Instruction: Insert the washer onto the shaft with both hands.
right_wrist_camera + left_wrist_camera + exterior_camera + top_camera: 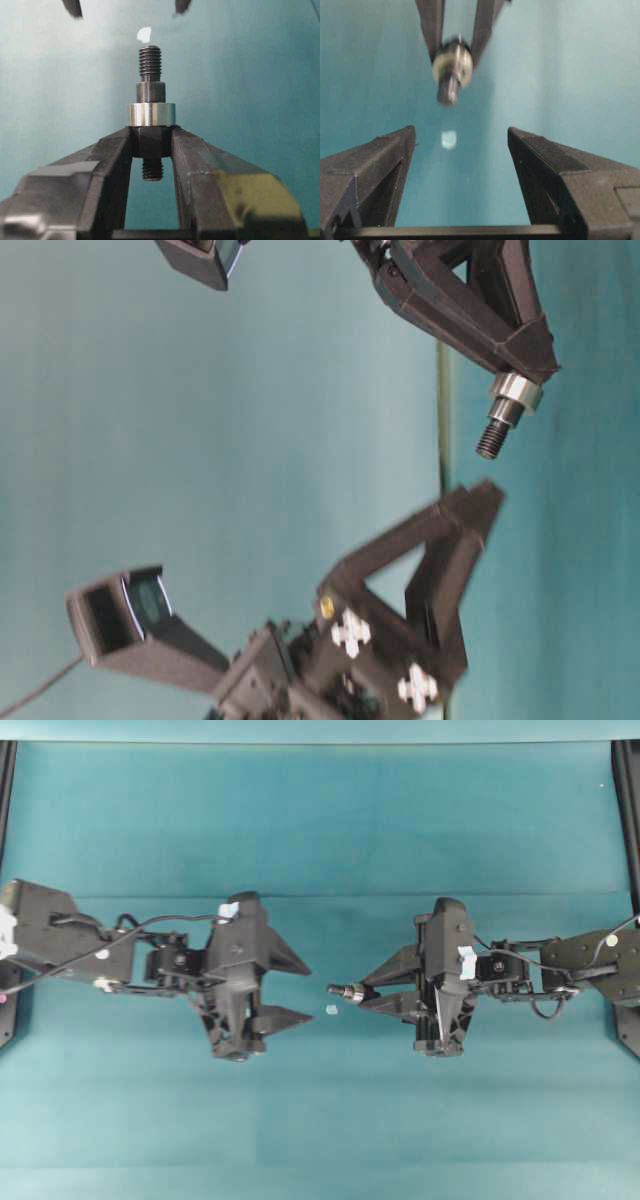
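My right gripper (151,136) is shut on the thick dark middle of the shaft (150,62), held level above the table. The threaded end points at my left gripper. The silvery washer (151,114) sits around the shaft, right against the right fingertips. The overhead view shows the shaft (343,990) sticking out leftward from the right gripper (368,993). My left gripper (308,990) stands open and holds nothing, a short gap from the shaft's end. In the left wrist view the washer (454,62) and the shaft (448,91) hang beyond the open left gripper (461,131).
A tiny pale white-blue bit (331,1010) lies on the teal table surface (320,1120) between the two grippers, below the shaft's end. Black frame posts (628,810) stand at the table's left and right edges.
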Controlling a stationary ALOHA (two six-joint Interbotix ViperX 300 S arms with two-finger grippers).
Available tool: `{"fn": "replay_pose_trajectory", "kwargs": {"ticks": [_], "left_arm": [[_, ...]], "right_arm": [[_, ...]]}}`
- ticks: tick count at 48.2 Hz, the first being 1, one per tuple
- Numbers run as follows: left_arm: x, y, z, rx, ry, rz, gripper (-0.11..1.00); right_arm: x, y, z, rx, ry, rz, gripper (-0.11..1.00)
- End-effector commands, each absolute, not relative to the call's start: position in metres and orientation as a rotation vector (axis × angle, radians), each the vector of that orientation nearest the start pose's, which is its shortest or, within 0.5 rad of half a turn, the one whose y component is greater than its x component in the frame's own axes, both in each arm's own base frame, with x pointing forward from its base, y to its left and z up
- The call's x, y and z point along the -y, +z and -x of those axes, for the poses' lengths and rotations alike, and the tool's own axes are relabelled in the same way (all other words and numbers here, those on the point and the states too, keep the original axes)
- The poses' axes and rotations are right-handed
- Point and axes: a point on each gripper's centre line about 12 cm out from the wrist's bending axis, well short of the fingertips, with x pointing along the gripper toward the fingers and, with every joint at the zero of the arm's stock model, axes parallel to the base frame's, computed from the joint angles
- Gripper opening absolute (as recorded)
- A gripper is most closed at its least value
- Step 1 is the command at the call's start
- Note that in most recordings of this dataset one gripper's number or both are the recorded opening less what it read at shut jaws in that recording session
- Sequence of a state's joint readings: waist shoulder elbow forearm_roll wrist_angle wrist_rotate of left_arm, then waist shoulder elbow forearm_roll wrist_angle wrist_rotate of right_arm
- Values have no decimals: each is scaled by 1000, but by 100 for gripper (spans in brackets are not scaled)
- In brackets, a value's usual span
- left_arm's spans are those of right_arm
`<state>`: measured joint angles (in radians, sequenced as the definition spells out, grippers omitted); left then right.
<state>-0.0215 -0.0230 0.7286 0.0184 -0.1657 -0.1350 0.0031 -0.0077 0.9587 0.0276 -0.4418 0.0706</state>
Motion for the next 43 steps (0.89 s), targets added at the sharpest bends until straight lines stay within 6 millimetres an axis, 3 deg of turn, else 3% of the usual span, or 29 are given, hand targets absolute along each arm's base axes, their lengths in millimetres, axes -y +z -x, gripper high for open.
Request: {"fn": "replay_pose_trajectory", "kwargs": {"ticks": [1,43], "left_arm": [[10,185,-380,-509,3,110,81],[11,175,-368,-567,-1,96,81]], "right_arm": [[0,133,-340,-480,-30,-88,0],[0,133,-340,-487,-31,-91,0]]}}
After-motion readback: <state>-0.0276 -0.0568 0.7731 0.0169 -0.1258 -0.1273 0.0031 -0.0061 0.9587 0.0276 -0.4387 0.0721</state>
